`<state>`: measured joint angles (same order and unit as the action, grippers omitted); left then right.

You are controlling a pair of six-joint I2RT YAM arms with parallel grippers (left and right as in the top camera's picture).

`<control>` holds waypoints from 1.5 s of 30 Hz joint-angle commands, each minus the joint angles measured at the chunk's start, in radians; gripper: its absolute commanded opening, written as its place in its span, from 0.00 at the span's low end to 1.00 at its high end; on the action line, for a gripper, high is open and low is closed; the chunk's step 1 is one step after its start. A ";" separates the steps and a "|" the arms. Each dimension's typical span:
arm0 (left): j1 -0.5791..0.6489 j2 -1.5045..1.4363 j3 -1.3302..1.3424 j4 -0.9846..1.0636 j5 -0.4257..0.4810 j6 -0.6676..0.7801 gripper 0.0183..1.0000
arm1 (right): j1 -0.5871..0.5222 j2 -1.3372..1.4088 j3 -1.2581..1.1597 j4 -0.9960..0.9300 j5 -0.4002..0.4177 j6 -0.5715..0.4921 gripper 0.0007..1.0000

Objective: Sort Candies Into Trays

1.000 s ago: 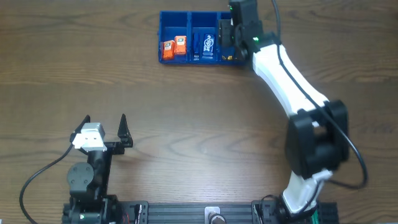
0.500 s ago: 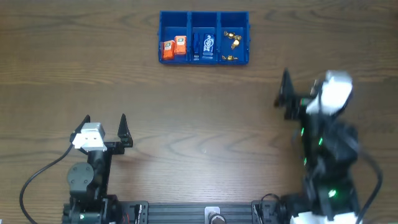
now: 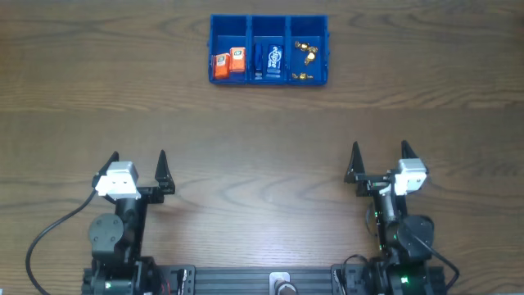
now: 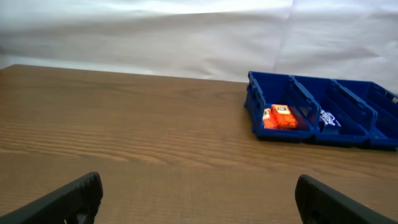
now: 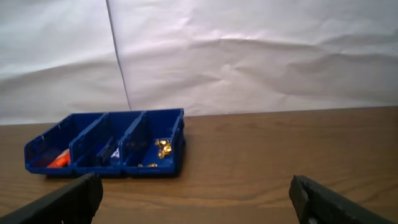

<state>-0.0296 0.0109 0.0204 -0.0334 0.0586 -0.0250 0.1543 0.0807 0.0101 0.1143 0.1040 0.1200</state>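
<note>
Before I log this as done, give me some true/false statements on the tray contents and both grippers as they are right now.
1. The orange candies lie in the end compartment of the blue tray at the top view's left. True.
2. The gold candies share the middle compartment with the blue packets. False: the gold ones are in the right end compartment and the blue packets are in the middle one.
3. The right gripper is shut on a candy. False: it is open and empty, well away from the tray.
4. The left gripper is open and holds nothing. True.
5. A candy lies loose on the table. False: none shows outside the tray.
</note>
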 commanded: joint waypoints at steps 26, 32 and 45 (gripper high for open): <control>0.003 -0.005 -0.015 -0.041 0.012 0.011 1.00 | -0.021 -0.075 -0.002 -0.177 0.097 -0.013 1.00; 0.003 -0.005 -0.015 -0.041 0.013 0.011 1.00 | -0.021 -0.075 -0.002 -0.177 0.097 -0.014 1.00; 0.003 -0.005 -0.015 -0.041 0.012 0.011 1.00 | -0.021 -0.075 -0.002 -0.177 0.097 -0.014 1.00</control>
<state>-0.0296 0.0109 0.0204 -0.0334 0.0586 -0.0250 0.1387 0.0116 0.0086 -0.0574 0.1806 0.1196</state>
